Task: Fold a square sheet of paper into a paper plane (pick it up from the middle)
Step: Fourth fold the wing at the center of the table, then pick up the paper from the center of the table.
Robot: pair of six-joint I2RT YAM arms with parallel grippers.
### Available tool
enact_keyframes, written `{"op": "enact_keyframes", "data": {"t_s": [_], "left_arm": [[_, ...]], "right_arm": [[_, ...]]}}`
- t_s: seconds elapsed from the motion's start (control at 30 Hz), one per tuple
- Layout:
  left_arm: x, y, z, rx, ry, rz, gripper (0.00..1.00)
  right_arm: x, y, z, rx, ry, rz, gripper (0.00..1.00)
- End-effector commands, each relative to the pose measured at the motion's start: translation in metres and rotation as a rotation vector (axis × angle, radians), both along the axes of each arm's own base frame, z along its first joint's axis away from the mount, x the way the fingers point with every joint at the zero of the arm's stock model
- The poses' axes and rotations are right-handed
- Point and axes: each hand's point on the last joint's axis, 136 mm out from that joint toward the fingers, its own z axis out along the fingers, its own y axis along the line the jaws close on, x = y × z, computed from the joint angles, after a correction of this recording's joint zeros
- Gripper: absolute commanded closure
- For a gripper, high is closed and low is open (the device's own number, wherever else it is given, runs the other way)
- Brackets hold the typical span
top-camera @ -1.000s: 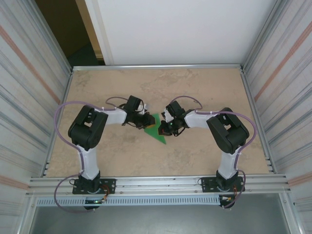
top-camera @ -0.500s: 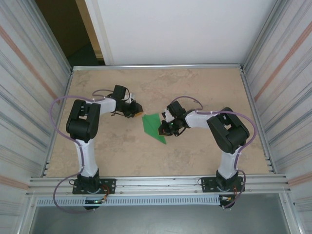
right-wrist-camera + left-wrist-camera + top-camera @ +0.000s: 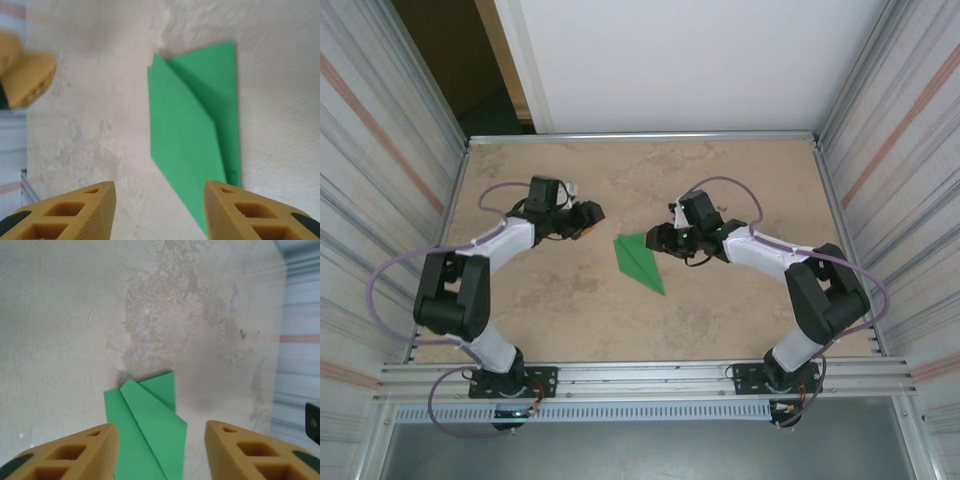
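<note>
Across the middle of the beige worktop (image 3: 740, 310), the left arm (image 3: 470, 290) and right arm (image 3: 800, 270) reach inward from the near edge toward each other. Between them the folded green paper (image 3: 638, 261) lies flat near the worktop's centre, a creased wedge whose sharp tip aims toward the near edge. The left claw (image 3: 588, 214) hangs near its left side and the right claw (image 3: 658, 238) just beside its far right corner, both with jaws apart, holding nothing.

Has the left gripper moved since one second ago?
Yes. The left gripper has drawn back off the green paper, toward the table's left rail and slightly toward its far edge.
</note>
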Motion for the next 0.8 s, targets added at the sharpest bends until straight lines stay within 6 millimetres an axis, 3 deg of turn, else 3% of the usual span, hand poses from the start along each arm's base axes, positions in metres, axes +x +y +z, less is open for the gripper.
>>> {"op": "enact_keyframes", "data": {"t_s": [0.0, 0.2, 0.43, 0.77], "left_arm": [[-0.017, 0.005, 0.003, -0.023, 0.001, 0.037, 0.42], [-0.039, 0.017, 0.005, -0.032, -0.015, 0.058, 0.24], [-0.04, 0.023, 0.011, -0.054, -0.071, 0.03, 0.04], [-0.029, 0.014, 0.014, -0.084, -0.107, -0.021, 0.01]], "right_arm": [[0.005, -0.013, -0.016, -0.041, 0.013, -0.019, 0.51], [0.016, -0.004, -0.034, -0.034, 0.042, 0.037, 0.57], [0.022, 0.011, -0.048, -0.002, 0.077, 0.076, 0.59], [0.023, 0.02, -0.055, 0.01, 0.084, 0.12, 0.7]]}}
